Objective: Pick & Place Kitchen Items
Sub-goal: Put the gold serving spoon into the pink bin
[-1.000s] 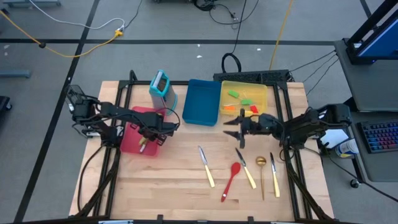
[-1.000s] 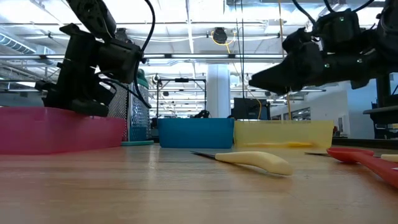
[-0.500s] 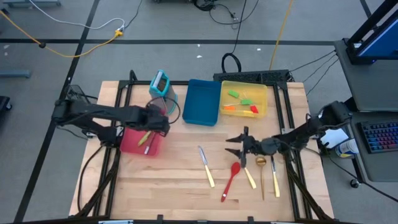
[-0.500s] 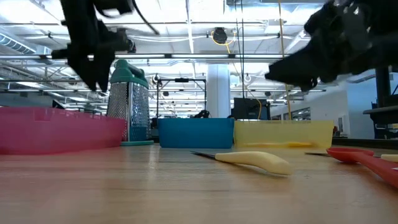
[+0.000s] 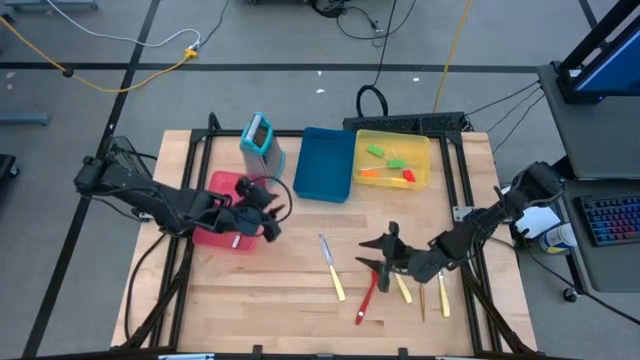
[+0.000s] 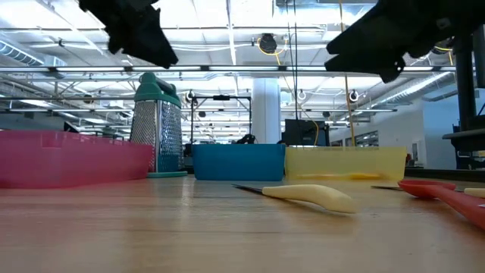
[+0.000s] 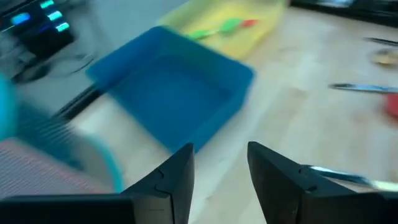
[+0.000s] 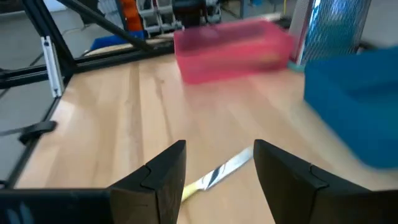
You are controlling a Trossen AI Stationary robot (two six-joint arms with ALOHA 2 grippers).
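Several kitchen items lie flat on the wooden table near its front: a cream-handled knife (image 5: 333,268), a red spoon (image 5: 372,288), a second knife (image 5: 400,284), a gold spoon (image 5: 421,290) and a third knife (image 5: 441,290). My right gripper (image 5: 375,252) hovers open above the table between the first knife and the red spoon; that knife (image 8: 217,171) shows below its fingers. My left gripper (image 5: 268,215) hangs open and empty above the red tray's (image 5: 215,225) right end. Green, orange and red small things (image 5: 390,165) lie in the yellow tray (image 5: 425,150).
The blue tray (image 5: 323,163) stands between the red and yellow trays at the back. The teal-handled box grater (image 5: 258,140) stands behind the red tray. A small pale utensil (image 5: 236,240) lies in the red tray. Bare wood lies at the front left.
My left gripper has risen out of the red tray and drawn toward the table's middle, tipping up from pointing down. My right gripper has swung from beside the yellow tray toward the near edge, over the knives and the red spoon. The utensils on the table have stayed put.
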